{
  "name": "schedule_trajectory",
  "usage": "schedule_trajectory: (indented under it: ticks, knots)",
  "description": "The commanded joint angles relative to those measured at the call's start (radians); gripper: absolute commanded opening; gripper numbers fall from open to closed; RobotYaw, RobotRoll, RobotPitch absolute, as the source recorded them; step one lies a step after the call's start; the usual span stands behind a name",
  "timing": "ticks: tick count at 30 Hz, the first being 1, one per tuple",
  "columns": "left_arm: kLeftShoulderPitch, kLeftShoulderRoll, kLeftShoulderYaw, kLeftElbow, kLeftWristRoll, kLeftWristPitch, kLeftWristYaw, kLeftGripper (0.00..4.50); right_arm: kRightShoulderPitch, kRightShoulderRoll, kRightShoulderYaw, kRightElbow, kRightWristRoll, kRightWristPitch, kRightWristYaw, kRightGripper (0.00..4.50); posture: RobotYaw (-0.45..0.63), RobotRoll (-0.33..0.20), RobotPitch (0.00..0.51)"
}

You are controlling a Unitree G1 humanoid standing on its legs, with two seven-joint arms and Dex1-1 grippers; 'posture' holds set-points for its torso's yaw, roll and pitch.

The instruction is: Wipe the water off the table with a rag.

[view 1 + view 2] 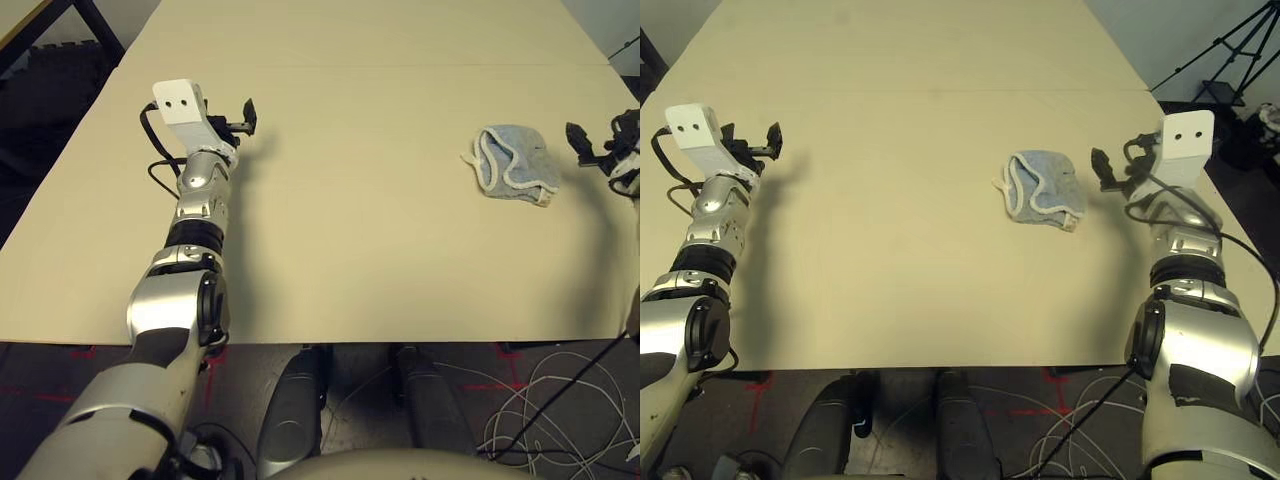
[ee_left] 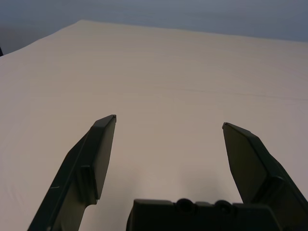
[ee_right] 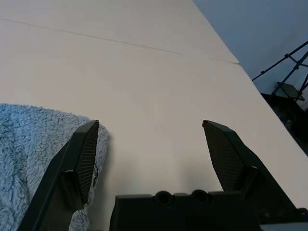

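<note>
The rag [image 1: 1045, 188], a light blue-grey terry cloth with a white stitched border, lies crumpled and partly folded over itself on the table [image 1: 910, 290], on the robot's right side, just inward of the right gripper [image 3: 151, 122]. The right gripper's fingers stand wide apart with nothing between them; the left gripper [image 2: 169, 120], well apart from the cloth, likewise has its fingers spread and empty. No water can be made out on the tabletop. In handling, the rag is judged light, soft and limp, with no risk of breakage; the looped pile should give good grip, though a damp patch would add some weight. Recommended hold: the raised, bunched folds near the middle, taking several layers. A pinch at the thin border alone would probably let the cloth trail or slip out.
</note>
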Motion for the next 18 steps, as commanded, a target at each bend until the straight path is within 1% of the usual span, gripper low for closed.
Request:
schedule_trajectory:
  ticks: [1,10,13,18]
  knots:
    - [0.009,-0.015,0.003,0.028,-0.002,-0.002,-0.015,4.50,-0.004,0.011,-0.019,0.016,0.004,0.018,0.031,4.47,-0.04,0.000,0.185]
    - [0.009,-0.020,0.011,0.035,-0.012,0.004,-0.019,4.50,-0.011,0.021,-0.027,0.011,0.005,0.034,0.065,4.47,-0.04,0.000,0.181]
    - [0.002,-0.018,0.014,0.039,-0.014,0.000,-0.017,4.50,-0.020,0.020,-0.028,0.011,0.004,0.039,0.061,4.47,-0.04,0.000,0.170]
    - [0.007,-0.014,0.016,0.026,-0.016,-0.007,-0.019,4.50,-0.028,0.022,-0.032,0.007,0.008,0.043,0.063,4.47,-0.05,0.000,0.198]
